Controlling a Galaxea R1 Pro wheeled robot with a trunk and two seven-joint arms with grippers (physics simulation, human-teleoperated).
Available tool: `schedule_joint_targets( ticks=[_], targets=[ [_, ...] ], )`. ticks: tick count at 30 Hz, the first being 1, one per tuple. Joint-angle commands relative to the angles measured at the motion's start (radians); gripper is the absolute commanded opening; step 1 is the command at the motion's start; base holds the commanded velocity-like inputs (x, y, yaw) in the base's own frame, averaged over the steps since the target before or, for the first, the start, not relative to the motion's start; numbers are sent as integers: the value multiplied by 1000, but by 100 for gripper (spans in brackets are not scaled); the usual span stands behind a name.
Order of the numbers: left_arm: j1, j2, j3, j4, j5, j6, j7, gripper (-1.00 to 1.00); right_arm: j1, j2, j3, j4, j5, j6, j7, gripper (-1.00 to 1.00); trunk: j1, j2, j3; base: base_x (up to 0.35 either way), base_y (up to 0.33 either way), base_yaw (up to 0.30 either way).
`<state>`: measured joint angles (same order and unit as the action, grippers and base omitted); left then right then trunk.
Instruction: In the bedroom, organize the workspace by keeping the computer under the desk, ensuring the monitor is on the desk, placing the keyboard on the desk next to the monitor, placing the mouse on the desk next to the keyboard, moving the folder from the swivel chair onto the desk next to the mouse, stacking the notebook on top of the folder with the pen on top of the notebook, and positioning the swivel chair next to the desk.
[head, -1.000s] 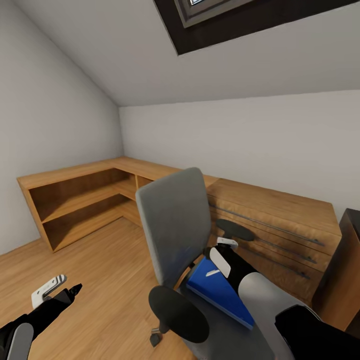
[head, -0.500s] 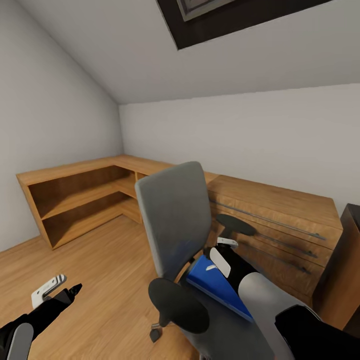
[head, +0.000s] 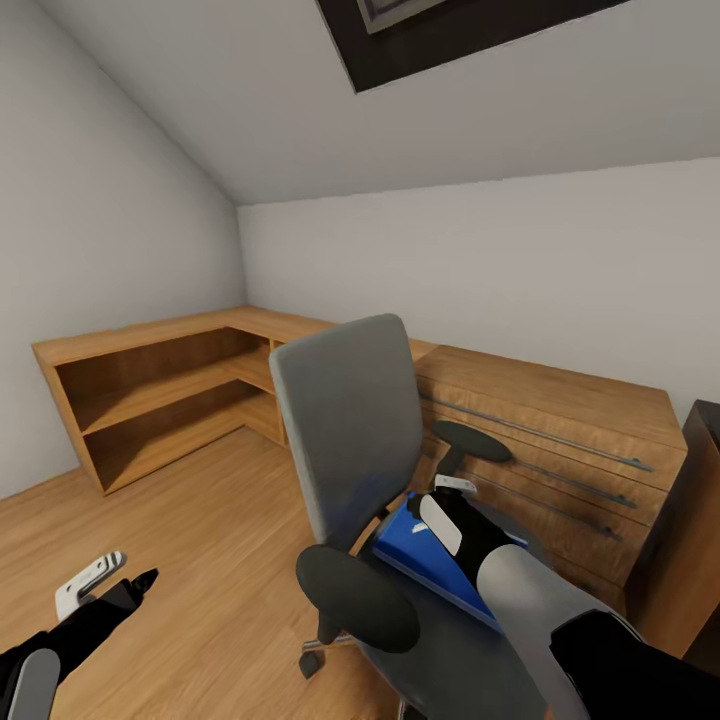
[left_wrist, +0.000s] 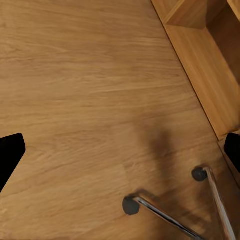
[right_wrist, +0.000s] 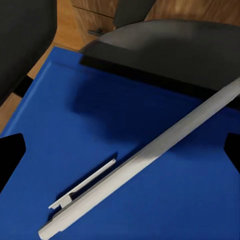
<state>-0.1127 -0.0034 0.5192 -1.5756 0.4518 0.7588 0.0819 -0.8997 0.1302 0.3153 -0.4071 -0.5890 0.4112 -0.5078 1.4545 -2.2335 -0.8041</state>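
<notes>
The grey swivel chair (head: 350, 430) with black armrests stands in the middle of the head view, its back toward the corner. On its seat lies the bright blue folder (head: 425, 560), and a white pen (right_wrist: 150, 152) rests across the folder (right_wrist: 75, 125). My right gripper (right_wrist: 120, 152) hovers open just above the pen and folder, with one black fingertip on either side and nothing between them. My right arm (head: 520, 590) reaches over the seat. My left gripper (head: 115, 585) is open, low over the wood floor beside the chair's chrome base (left_wrist: 165, 215).
A low light-wood cabinet with drawers (head: 560, 440) runs along the back wall behind the chair. It joins open shelves (head: 150, 400) in the corner. A dark piece of furniture (head: 695, 520) stands at the right edge. Chair wheels (left_wrist: 131, 205) sit on the wood floor (head: 200, 520).
The whole picture has shifted a little, so the camera has moved. The right gripper stays open over the folder and pen. The left gripper sits slightly lower in the picture.
</notes>
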Motion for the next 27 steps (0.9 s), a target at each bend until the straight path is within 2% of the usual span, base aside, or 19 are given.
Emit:
schedule_joint_targets(
  ticks=[1, 8, 12, 27],
  targets=[
    [-1, 0, 6, -1, 11, 5, 9, 100, -1, -1, 8, -1, -8, 5, -7, 100, 0, -1, -1, 0, 0, 0],
    [-1, 0, 17, -2, 12, 6, 7, 100, -1, 0, 8, -1, -8, 7, -7, 100, 0, -1, -1, 0, 0, 0],
    [-1, 0, 19, -3, 12, 7, 7, 100, -1, 0, 8, -1, -8, 8, -7, 100, 7, -15, -7, 0, 0, 0],
    [-1, 0, 20, -3, 13, 7, 7, 100, -1, 0, 8, -1, -8, 8, -9, 100, 7, -15, -7, 0, 0, 0]
  ],
)
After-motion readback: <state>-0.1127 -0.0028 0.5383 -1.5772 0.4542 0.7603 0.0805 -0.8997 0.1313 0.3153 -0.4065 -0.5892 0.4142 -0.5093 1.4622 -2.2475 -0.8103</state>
